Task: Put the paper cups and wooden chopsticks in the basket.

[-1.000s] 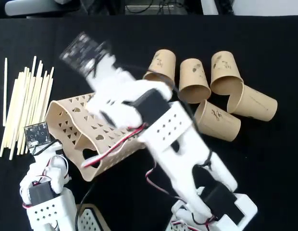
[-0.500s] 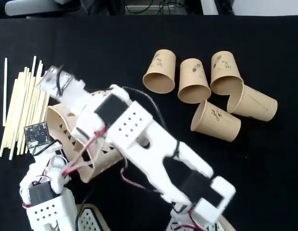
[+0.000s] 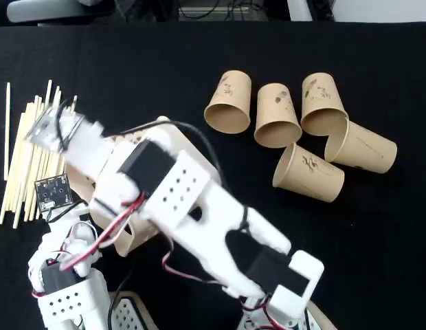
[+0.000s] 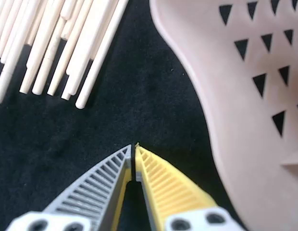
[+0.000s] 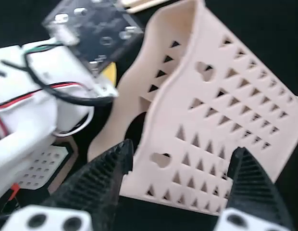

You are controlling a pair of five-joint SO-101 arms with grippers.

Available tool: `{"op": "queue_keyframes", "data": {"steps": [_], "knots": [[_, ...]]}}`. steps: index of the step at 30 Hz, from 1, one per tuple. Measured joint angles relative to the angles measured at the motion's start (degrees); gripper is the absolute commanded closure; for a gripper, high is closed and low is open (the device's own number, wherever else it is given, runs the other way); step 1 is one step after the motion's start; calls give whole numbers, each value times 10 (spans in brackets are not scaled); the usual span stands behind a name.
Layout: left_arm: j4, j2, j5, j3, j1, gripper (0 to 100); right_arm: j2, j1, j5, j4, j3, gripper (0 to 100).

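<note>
Several paper cups [image 3: 309, 172] lie tipped on the black table at the right. Wooden chopsticks [image 3: 24, 155] lie in a bundle at the left, and their ends [image 4: 67, 48] are near my left gripper [image 4: 134, 161]. That gripper is shut on nothing, low over the cloth between the chopsticks and the basket [image 4: 254, 96]. The tan basket [image 3: 134, 240], with triangle cut-outs, looks tipped on its side under my right arm [image 3: 172, 192]. My right gripper [image 5: 181, 149] is open and hovers just before the basket's wall [image 5: 221, 110].
The left arm's base [image 3: 62, 275] stands at the front left, its camera board [image 5: 91, 24] close beside the basket's rim. The right arm stretches diagonally across the front middle. Bare black table lies between the basket and the cups.
The right arm has swung left and lower across the basket, its wrist now over the chopsticks' edge. The basket shifted slightly. The left arm has stayed put.
</note>
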Motion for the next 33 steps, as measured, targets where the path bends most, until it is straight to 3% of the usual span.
{"op": "queue_keyframes", "data": {"steps": [5,12,20,24,33], "knots": [[0,0,0,0,0,970,0,-40,0,0,41,668],[0,0,0,0,0,970,0,-4,10,-5,100,673],[0,0,0,0,1,970,-2,70,113,-69,124,988],[0,0,1,0,1,970,-8,119,159,-74,105,988],[0,0,0,0,0,970,-7,188,173,-69,37,987]]}}
